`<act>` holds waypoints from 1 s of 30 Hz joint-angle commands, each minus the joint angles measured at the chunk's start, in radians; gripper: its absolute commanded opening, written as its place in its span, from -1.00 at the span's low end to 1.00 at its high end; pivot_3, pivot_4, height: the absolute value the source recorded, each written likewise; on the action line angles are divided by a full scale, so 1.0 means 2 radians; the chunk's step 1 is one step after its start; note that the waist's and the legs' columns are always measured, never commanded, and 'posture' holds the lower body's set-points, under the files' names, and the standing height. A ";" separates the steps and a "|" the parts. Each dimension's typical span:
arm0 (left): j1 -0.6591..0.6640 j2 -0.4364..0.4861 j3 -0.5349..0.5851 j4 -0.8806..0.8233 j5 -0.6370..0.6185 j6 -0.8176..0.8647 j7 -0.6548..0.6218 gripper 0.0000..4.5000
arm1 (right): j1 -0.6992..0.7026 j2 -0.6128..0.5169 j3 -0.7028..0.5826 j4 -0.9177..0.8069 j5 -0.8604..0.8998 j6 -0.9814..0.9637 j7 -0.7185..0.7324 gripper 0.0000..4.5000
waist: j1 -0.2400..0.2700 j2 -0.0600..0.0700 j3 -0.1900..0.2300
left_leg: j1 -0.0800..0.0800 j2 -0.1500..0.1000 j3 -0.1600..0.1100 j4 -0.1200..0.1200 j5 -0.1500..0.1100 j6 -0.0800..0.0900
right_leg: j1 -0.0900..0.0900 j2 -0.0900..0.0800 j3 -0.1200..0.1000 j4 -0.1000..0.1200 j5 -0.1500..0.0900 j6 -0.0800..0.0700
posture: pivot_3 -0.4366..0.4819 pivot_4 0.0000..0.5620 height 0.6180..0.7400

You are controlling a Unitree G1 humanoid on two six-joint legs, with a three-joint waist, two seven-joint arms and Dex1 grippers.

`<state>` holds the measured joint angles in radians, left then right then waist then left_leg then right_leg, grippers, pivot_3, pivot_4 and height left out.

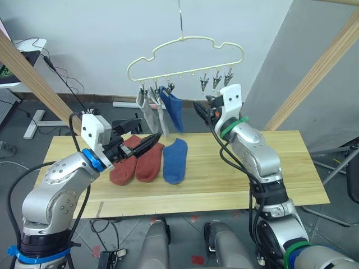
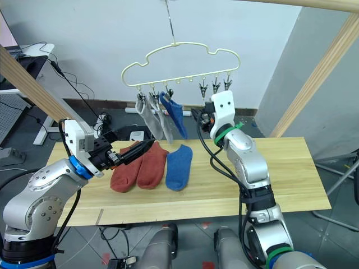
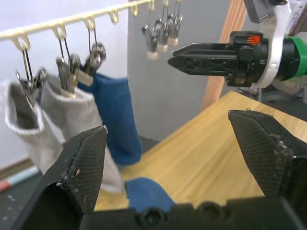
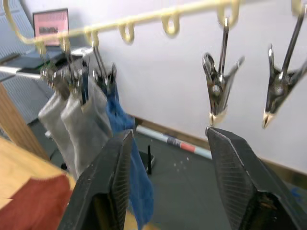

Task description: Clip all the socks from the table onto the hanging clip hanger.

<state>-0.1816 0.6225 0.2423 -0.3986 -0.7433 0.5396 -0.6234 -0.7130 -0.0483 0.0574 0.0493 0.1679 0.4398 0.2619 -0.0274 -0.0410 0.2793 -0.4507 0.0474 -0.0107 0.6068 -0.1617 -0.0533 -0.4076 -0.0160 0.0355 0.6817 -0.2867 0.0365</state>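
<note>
- Three socks hang on the clip hanger [image 1: 185, 56]: two grey socks [image 1: 150, 112] and a blue sock [image 1: 173, 109] on its left clips; three clips [image 1: 216, 78] at the right are bare.
- On the table [image 1: 269, 168], toward the left end, lie two rust-red socks [image 1: 137, 162] and another blue one [image 1: 175, 161].
- The left gripper [image 1: 147, 143] hovers over the red pair, fingers wide, holding nothing.
- The right gripper [image 4: 168, 163], fingers apart, sits under a bare clip.
- I'd pinch one red sock by the cuff only, so its neighbour stays put.
</note>
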 commanded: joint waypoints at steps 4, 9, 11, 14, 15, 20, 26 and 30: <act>0.002 -0.012 0.007 -0.025 0.001 -0.009 0.010 1.00 | -0.042 0.009 -0.017 0.050 -0.008 -0.048 -0.022 0.12 | 0.000 0.000 0.000 | 0.000 0.000 0.000 0.000 0.000 0.000 | 0.000 0.000 0.000 0.000 0.000 0.000 | 0.08 -0.10 1.00; 0.005 -0.014 0.008 -0.033 -0.001 -0.007 0.012 1.00 | -0.078 0.017 -0.025 0.101 -0.012 -0.070 -0.035 0.12 | 0.000 0.000 0.000 | 0.000 0.000 0.000 0.000 0.000 0.000 | 0.000 0.000 0.000 0.000 0.000 0.000 | 0.11 -0.12 1.00; 0.008 -0.014 0.009 -0.036 -0.002 -0.007 0.013 1.00 | -0.086 0.019 -0.027 0.112 -0.012 -0.075 -0.036 0.12 | 0.001 0.000 0.000 | 0.000 0.000 0.000 0.000 0.000 0.000 | 0.000 0.000 0.000 0.000 0.000 0.000 | 0.11 -0.12 1.00; 0.011 -0.014 0.011 -0.037 -0.002 -0.007 0.013 1.00 | -0.096 0.020 -0.030 0.128 -0.010 -0.084 -0.035 0.12 | 0.001 0.000 0.000 | 0.000 0.000 0.000 0.000 0.000 0.000 | 0.000 0.000 0.000 0.000 0.000 0.000 | 0.11 -0.12 1.00; 0.012 -0.015 0.012 -0.038 -0.002 -0.007 0.013 1.00 | -0.100 0.021 -0.031 0.134 -0.010 -0.087 -0.036 0.12 | 0.001 0.000 0.000 | 0.000 0.000 0.000 0.000 0.000 0.000 | 0.000 0.000 -0.001 0.000 0.000 0.000 | 0.11 -0.12 1.00; 0.016 -0.017 0.009 -0.039 -0.001 -0.009 0.013 1.00 | -0.118 0.024 -0.035 0.160 -0.009 -0.100 -0.038 0.12 | 0.001 0.000 0.000 | 0.000 0.000 0.000 0.000 0.000 0.000 | 0.000 0.000 -0.001 0.000 0.000 0.000 | 0.12 -0.11 1.00; 0.020 -0.017 0.012 -0.035 0.002 -0.012 0.010 1.00 | -0.108 0.027 -0.036 0.146 -0.008 -0.098 -0.033 0.12 | 0.001 0.000 0.000 | 0.000 0.000 -0.001 0.000 0.000 0.000 | 0.000 0.000 -0.001 0.000 0.000 0.000 | 0.12 -0.10 1.00; 0.022 -0.017 0.012 -0.034 0.003 -0.014 0.010 1.00 | -0.087 0.022 -0.031 0.113 -0.013 -0.094 -0.032 0.12 | 0.001 0.000 0.000 | 0.000 0.000 -0.001 0.000 0.000 0.000 | 0.000 0.000 -0.001 0.000 0.000 0.000 | 0.11 -0.08 1.00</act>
<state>-0.1403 0.5888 0.2448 -0.4341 -0.7407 0.5342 -0.6006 -0.8965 0.0017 -0.0036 0.3516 0.1393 0.2632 0.1954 -0.0246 -0.0408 0.2794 -0.4510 0.0475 -0.0122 0.6067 -0.1618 -0.0532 -0.4075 -0.0162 0.0337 0.6825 -0.2863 0.0360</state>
